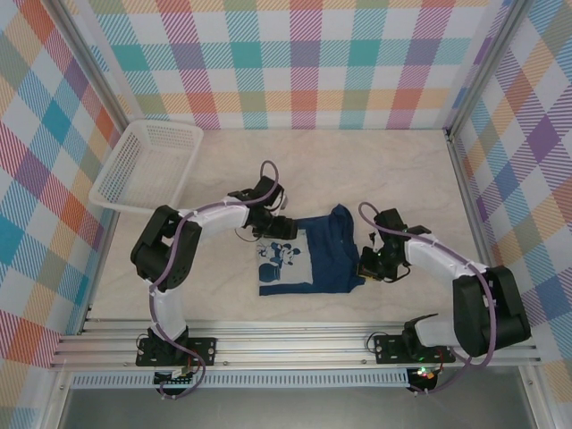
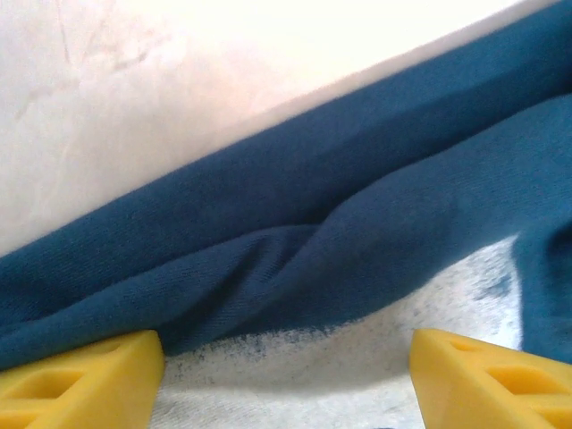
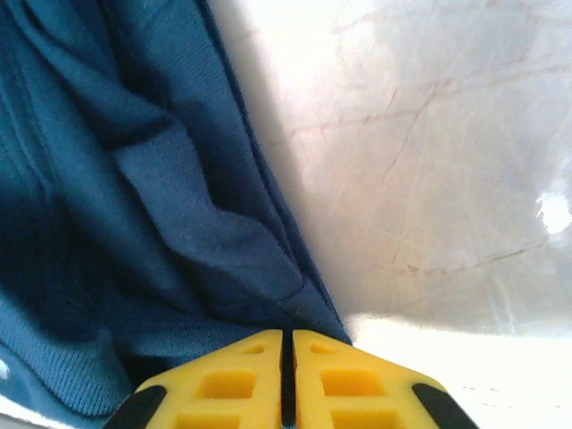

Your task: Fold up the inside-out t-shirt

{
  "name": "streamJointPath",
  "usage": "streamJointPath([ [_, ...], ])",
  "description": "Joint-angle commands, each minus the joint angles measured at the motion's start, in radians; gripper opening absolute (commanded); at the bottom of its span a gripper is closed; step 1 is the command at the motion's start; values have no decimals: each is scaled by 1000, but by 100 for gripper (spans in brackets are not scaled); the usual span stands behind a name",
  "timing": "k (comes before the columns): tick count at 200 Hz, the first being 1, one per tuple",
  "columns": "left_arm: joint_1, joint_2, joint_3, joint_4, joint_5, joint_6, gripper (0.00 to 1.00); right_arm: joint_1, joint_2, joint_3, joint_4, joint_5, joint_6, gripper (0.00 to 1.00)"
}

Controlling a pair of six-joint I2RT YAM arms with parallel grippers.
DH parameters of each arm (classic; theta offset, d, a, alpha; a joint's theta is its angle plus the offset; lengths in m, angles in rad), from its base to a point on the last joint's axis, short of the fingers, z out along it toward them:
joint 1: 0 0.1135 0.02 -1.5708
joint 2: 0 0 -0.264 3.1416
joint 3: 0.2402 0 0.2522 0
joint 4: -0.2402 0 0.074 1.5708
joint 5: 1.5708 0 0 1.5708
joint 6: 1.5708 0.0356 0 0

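The inside-out t-shirt (image 1: pixel 323 255) lies flat mid-table, navy, with a pale faded print showing on its left half. My left gripper (image 1: pixel 275 229) is at the shirt's far left edge. In the left wrist view it (image 2: pixel 286 380) is open, its yellow fingers (image 2: pixel 80 375) wide apart over a fold of the t-shirt (image 2: pixel 357 214) and the pale print. My right gripper (image 1: pixel 368 265) sits at the shirt's right edge. In the right wrist view it (image 3: pixel 287 338) has its jaws pressed together where the edge of the t-shirt (image 3: pixel 134 179) runs in under the tips.
A white basket (image 1: pixel 147 165) leans at the back left, near the left wall. Bare pale table (image 1: pixel 393 170) lies behind and to the right of the shirt. Checked walls enclose the table on three sides.
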Motion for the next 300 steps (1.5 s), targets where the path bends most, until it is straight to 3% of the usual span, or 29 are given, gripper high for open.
streamJointPath([
  [1,9,-41,-91,-72,-28,-31,73,-27,22,56,-9,59,-39,6],
  [25,9,-112,-207,-81,-56,-89,73,-61,49,88,-5,71,-71,0],
  [50,-4,-234,-348,-44,16,-171,73,-99,111,158,3,78,-117,0],
  [72,-69,-373,-445,-16,87,-192,74,-130,182,247,4,100,-165,4],
  [103,-135,-525,-483,3,226,-145,77,-151,255,378,-25,149,-211,16],
  [130,-111,-598,-414,-50,48,-95,80,-151,226,398,-14,123,-223,34],
  [151,-40,-558,-338,-8,5,-86,80,-146,173,352,24,58,-219,43],
  [183,16,-364,-168,89,39,-65,79,-98,150,295,122,-84,-200,43],
  [197,23,-251,-71,36,8,-59,77,-87,181,304,131,-56,-183,43],
  [220,36,-121,35,-62,-29,-44,74,-86,266,373,95,98,-193,44],
  [266,52,-96,14,-72,44,-28,67,-67,433,484,101,42,-222,45],
  [300,52,-102,-44,-71,97,3,56,-47,518,533,73,51,-238,45],
])
